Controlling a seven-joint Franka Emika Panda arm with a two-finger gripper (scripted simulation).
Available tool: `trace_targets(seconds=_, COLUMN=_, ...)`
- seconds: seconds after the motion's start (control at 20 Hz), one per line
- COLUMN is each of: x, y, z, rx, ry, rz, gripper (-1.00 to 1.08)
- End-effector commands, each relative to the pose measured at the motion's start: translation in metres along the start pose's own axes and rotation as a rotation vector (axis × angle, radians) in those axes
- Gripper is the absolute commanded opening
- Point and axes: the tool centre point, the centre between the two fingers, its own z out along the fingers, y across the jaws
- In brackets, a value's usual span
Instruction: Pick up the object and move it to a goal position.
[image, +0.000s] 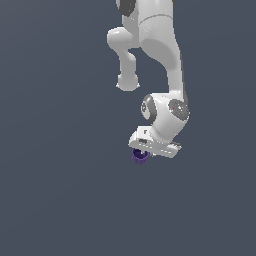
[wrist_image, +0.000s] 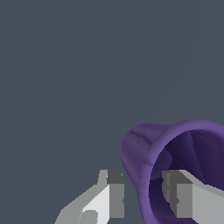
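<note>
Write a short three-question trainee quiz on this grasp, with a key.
1. True or false: in the wrist view, one gripper finger sits inside the purple cup and the other outside its wall.
2. In the exterior view, where does the cup show relative to the white gripper? A) just beneath it B) far off at the exterior view's left C) above the arm
3. Fill in: the cup's colour is ____.

Key: 1 true; 2 A; 3 purple.
</note>
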Motion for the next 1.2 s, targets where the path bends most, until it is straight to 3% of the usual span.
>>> trace_targets(seconds=0.0, x=0.0, y=0.0, z=0.001, rx=0.001, ry=0.001, rz=0.0, gripper=-1.0)
trace_targets(seconds=0.65, x=0.0, y=0.002, z=-0.003, rx=0.001, ry=0.001, rz=0.0, gripper=-1.0)
trace_targets(seconds=1.15, x=-0.009, y=0.021, z=-0.045, rx=0.001, ry=0.002, rz=0.0, gripper=-1.0)
